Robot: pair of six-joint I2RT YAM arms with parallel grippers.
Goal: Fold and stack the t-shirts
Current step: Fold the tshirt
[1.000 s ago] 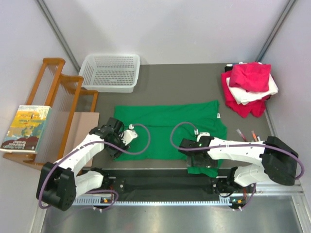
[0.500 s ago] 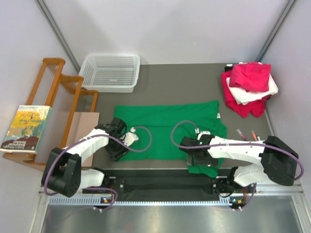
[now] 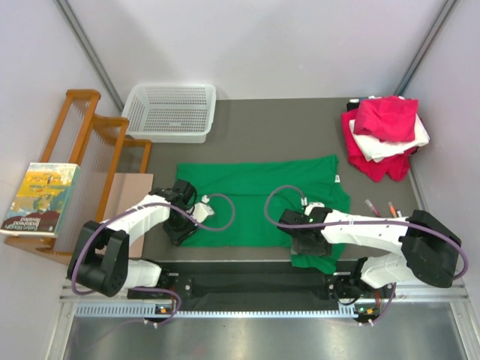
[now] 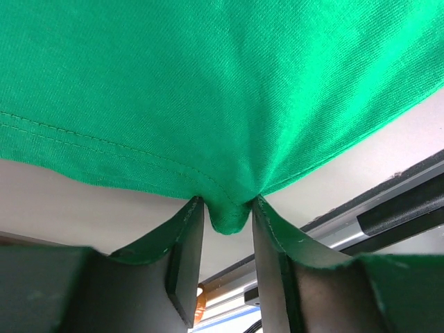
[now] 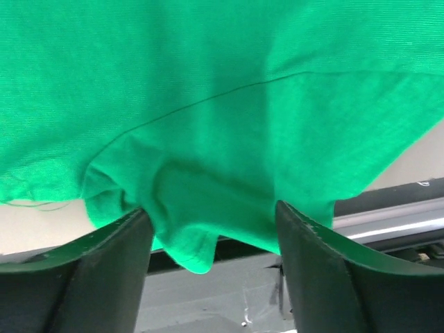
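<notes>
Left of centre, the left gripper (image 4: 223, 208) closes on the near hem of the green shirt (image 3: 255, 187), which lies mid-frame with its far side folded in, the right gripper (image 5: 211, 215) gapes around its sleeve, and the heap of tees (image 3: 386, 135) at upper right is untouched.

A white mesh basket (image 3: 171, 112) sits at eleven o'clock on the grey table (image 3: 285, 124). A wooden rack (image 3: 82, 142), book (image 3: 41, 199) and brown board (image 3: 129, 196) lie at nine, with pens (image 3: 382, 208) at three.

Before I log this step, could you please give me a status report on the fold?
Left gripper closing on green t-shirt near hem. Right gripper open, straddling bunched cloth. Other t-shirts piled far right, apart.
</notes>
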